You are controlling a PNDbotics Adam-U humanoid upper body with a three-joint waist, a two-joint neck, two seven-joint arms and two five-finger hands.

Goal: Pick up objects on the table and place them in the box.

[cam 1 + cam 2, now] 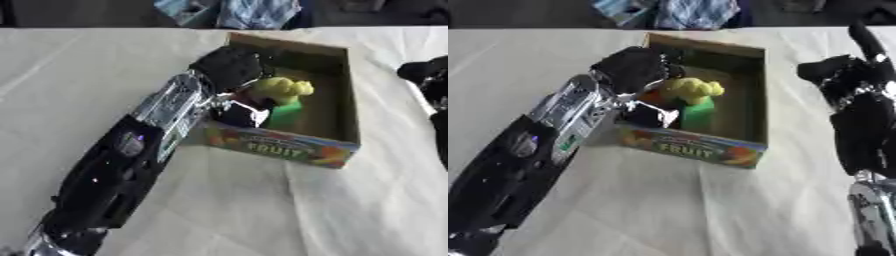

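Surface: your table is covered edge to edge by an off-white cloth (262,210), matte and wrinkled. Long creases run across the cloth on the near side of the left hand (229,67) and out to its left.

Far edge: the table edge (87,28) runs straight across, beyond the left hand. Behind it you have a dark, unlit strip (70,12); no wall or floor detail can be made out there.

Past that edge, just beyond the hand: blue-and-white checked fabric (258,11), with a pale blue shape (179,7) beside it.

Light: soft and even, with faint shadows.
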